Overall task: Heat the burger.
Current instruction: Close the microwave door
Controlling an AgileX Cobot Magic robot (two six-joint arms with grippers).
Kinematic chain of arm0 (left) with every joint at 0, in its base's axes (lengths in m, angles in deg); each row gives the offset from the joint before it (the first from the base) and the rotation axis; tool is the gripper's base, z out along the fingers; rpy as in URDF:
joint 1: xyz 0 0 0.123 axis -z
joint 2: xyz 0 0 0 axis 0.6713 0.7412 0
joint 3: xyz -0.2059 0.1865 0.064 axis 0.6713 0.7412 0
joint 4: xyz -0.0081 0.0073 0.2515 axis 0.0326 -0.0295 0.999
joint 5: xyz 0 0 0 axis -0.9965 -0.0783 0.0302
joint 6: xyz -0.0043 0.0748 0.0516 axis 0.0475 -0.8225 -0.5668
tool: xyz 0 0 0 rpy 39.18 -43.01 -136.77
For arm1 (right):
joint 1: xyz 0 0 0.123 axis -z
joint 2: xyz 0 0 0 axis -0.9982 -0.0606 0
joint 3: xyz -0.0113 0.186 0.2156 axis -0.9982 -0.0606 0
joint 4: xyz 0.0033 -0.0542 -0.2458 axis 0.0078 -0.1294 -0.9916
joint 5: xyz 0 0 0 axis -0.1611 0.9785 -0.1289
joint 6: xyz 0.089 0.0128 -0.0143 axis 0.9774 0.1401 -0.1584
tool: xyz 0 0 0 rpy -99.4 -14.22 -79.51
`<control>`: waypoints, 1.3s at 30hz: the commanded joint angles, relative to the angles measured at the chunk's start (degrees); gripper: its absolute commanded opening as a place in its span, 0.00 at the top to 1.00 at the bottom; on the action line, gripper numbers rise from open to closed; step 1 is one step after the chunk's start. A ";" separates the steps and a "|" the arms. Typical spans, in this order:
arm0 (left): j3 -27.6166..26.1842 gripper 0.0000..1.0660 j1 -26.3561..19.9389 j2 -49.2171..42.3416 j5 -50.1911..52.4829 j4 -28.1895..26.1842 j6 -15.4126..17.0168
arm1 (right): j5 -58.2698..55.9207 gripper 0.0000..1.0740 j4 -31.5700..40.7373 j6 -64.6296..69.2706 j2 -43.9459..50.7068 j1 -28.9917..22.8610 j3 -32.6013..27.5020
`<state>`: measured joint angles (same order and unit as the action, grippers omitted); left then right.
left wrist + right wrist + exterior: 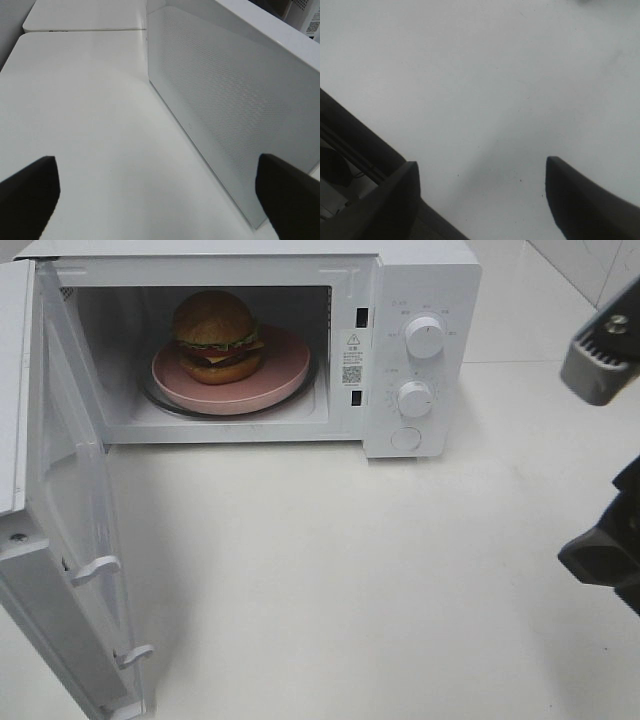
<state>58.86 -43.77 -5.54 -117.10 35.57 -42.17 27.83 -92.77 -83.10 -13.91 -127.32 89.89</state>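
The burger (217,335), with a golden-brown bun, lettuce and a dark patty, sits on a pink plate (285,365) inside the white microwave (420,280). The microwave door (75,500) is swung wide open to the left. My left gripper (155,167) is open with nothing between its dark fingers (30,192); it faces the outer side of the door (235,110) and is out of the high view. My right gripper (481,167) is open and empty over the bare white table (485,75). The right arm (605,550) shows at the right edge, far from the microwave.
The microwave front has two round knobs (425,337) (414,398) and a round button (406,438) below them. White tabletop (350,570) stretches in front of the microwave. A table edge with dark floor (350,145) shows in the right wrist view.
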 commanded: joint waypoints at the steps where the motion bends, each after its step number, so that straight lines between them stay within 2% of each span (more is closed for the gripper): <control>1: 0.23 0.06 -0.11 -1.03 0.40 -0.34 0.40 | -2.64 0.35 -0.29 1.03 2.69 0.17 -0.29; 13: 0.23 0.06 -0.11 -1.03 0.40 -0.34 0.40 | -8.31 0.35 -0.52 2.75 16.62 0.17 -1.49; 16: 0.23 0.06 -0.11 -1.03 0.40 -0.34 0.40 | -8.71 0.35 -0.86 2.75 21.03 0.17 -3.21; 19: 0.23 0.06 -0.11 -1.03 0.40 -0.34 0.40 | -9.28 0.35 -1.72 3.55 26.01 0.29 -7.91; 25: 0.23 0.06 -0.11 -1.03 0.40 -0.34 0.40 | -8.37 0.35 -1.66 7.10 27.79 0.92 -11.97; 27: 0.23 0.06 -0.11 -1.03 0.40 -0.34 0.40 | -6.53 0.35 -1.66 7.79 28.42 4.64 -12.49; 28: 0.23 0.06 -0.11 -1.03 0.40 -0.34 0.40 | -6.53 0.35 -1.66 7.79 28.42 4.64 -12.49; 30: 0.23 0.06 -0.11 -1.03 0.40 -0.34 0.40 | -4.58 0.35 -1.66 6.53 29.85 9.85 -12.49; 32: 0.23 0.06 -0.11 -1.03 0.40 -0.34 0.40 | -4.30 0.35 -1.55 6.07 30.31 11.52 -12.49; 33: 0.23 0.06 -0.11 -1.03 0.40 -0.34 0.40 | -4.30 0.35 -1.43 4.64 31.57 15.53 -12.49; 34: 0.23 0.06 -0.11 -1.03 0.40 -0.34 0.40 | -4.30 0.35 -1.43 4.64 31.57 15.53 -12.49; 36: 0.23 0.06 -0.11 -1.03 0.40 -0.34 0.40 | -4.24 0.35 -1.43 3.44 33.86 20.68 -13.92; 37: 0.23 0.06 -0.11 -1.03 0.40 -0.34 0.40 | -4.24 0.35 -1.43 3.44 33.86 20.68 -13.92; 39: 0.23 0.06 -0.11 -1.03 0.40 -0.34 0.40 | -3.04 0.35 -0.06 3.21 36.55 24.12 -14.55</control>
<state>58.86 -43.77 -5.54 -117.10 35.57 -42.17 23.59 -93.74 -78.74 20.46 -105.89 75.85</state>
